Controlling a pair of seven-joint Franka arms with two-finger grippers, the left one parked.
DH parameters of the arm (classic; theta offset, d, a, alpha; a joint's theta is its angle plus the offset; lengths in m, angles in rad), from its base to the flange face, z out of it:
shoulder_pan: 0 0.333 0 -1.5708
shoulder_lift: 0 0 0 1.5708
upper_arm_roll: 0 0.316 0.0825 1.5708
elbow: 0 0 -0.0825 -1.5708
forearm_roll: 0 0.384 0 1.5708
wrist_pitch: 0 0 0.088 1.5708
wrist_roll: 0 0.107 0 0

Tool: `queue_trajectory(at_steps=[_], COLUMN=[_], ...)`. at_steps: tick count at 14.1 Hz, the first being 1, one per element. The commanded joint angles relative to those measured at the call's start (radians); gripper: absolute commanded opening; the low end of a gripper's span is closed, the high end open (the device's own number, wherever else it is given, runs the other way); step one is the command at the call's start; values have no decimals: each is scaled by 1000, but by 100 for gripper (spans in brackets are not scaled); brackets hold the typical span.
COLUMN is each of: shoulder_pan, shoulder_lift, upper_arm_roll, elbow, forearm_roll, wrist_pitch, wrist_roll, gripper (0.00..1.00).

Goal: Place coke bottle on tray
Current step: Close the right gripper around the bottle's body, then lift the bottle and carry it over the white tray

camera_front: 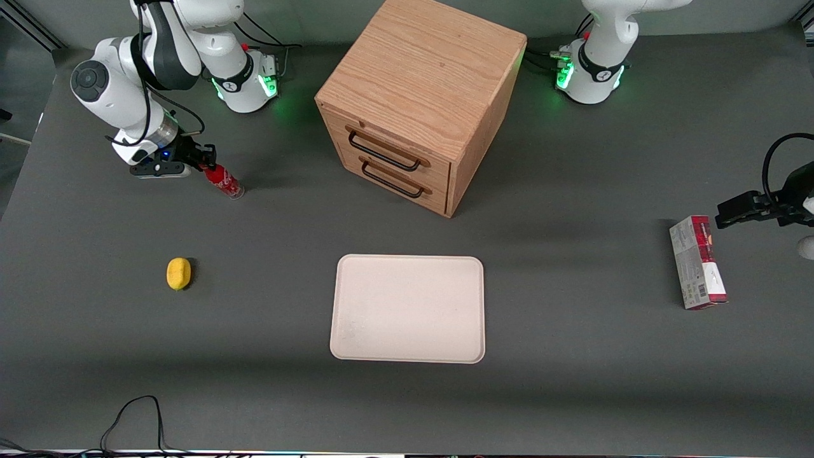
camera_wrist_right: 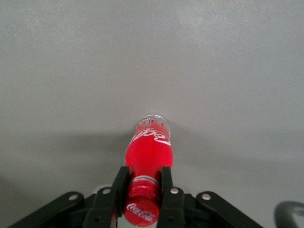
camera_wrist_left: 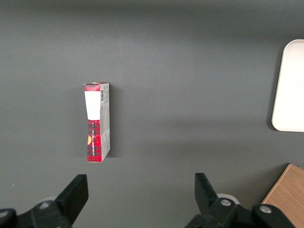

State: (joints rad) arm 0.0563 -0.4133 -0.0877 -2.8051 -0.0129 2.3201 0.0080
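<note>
Gripper [camera_wrist_right: 142, 187]: right arm's, toward the working arm's end of the table; fingers [camera_wrist_right: 118, 183] clenched on the neck of the coke bottle, one on each side, just below the cap.

Coke bottle [camera_front: 222, 180]: red, white script logo, clear base. Held by the neck between the fingers; body slants away from them, base lowest and close to the grey table [camera_front: 572, 394]. Whether the base touches the surface cannot be told. In the wrist view the bottle [camera_wrist_right: 148, 152] runs straight out from between the fingers.

Tray [camera_front: 407, 308]: cream-white, rounded corners, flat on the table, nothing on it. Well apart from the fingers, nearer the front camera and toward the table's middle.

Lemon [camera_front: 179, 273]: yellow, on the table, nearer the front camera than the fingers.

Drawer cabinet [camera_front: 420, 102]: wooden, two black handles, sideways from the fingers toward the table's middle.

Carton box [camera_front: 697, 262]: red and white, lying toward the parked arm's end.
</note>
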Motion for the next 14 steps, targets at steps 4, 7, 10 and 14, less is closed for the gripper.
queue_trajectory(at_steps=[4, 7, 10, 14], shoulder_pan=[8, 4, -25, -41], shoulder_lift=[11, 88, 207, 430], upper_arm_roll=[-7, -4, 80, 187], elbow=[126, 325, 617, 1074], forearm_roll=[-1, -1, 2, 4], wrist_pitch=[-88, -190, -388, -625], wrist_roll=[-2, -3, 10, 140], gripper=[0, 0, 0, 0])
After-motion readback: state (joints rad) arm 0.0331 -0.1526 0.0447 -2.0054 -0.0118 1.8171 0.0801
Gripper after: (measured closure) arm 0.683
